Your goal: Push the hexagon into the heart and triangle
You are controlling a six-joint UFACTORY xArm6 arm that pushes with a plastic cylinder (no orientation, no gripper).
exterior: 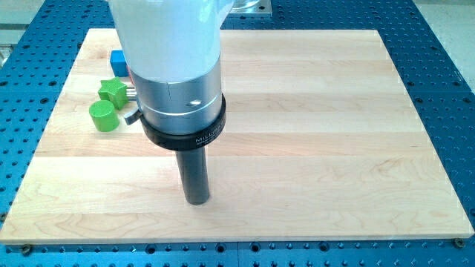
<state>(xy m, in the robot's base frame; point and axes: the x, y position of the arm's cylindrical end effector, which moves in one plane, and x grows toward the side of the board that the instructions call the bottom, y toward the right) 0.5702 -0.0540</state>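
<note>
My tip (197,200) rests on the wooden board (319,126) near its bottom edge, left of centre. No block touches it. At the view's left lie a green cylinder block (102,116), a green star-like block (113,90) just above it, and a blue block (117,61) partly hidden by my arm; its shape cannot be made out. These blocks are well up and to the left of the tip. No hexagon, heart or triangle shows; the arm's wide body (174,67) hides part of the board behind it.
The board sits on a blue perforated table (445,59). A small grey metal fitting sticks out by the arm's collar, near the green blocks.
</note>
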